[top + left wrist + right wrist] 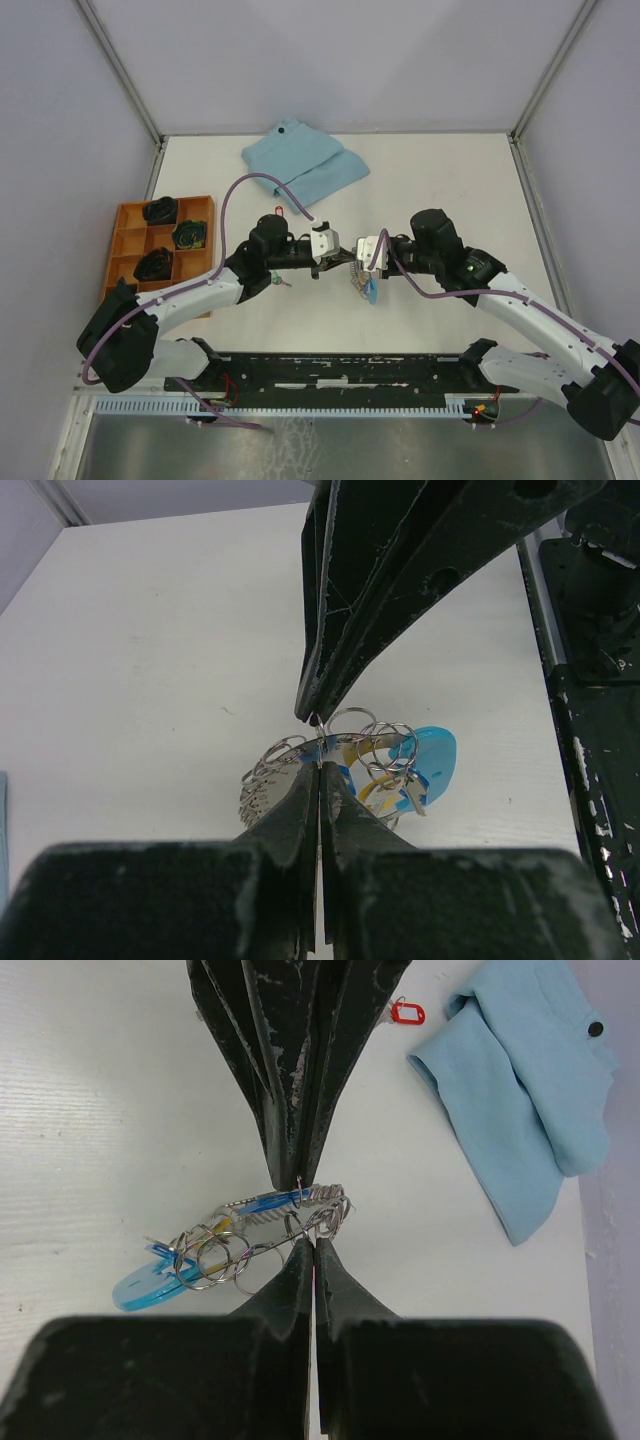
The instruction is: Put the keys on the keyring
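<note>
My left claw [319, 768] and right claw [314, 1248] meet tip to tip over the middle of the table [150, 630], both pressed together, each pinching the keyring [290, 1215] from opposite sides. The blue-tagged key [432, 763] hangs on it. The red-tagged key [406, 1011] lies just beside the cloth [530, 1100]

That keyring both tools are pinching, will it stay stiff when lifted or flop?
Probably floppy: the keyring is loose linked rings, so it should sag and swing. Likely light: thin wire. It may slip; the left tool and right tool pinch only thin wire.
</note>
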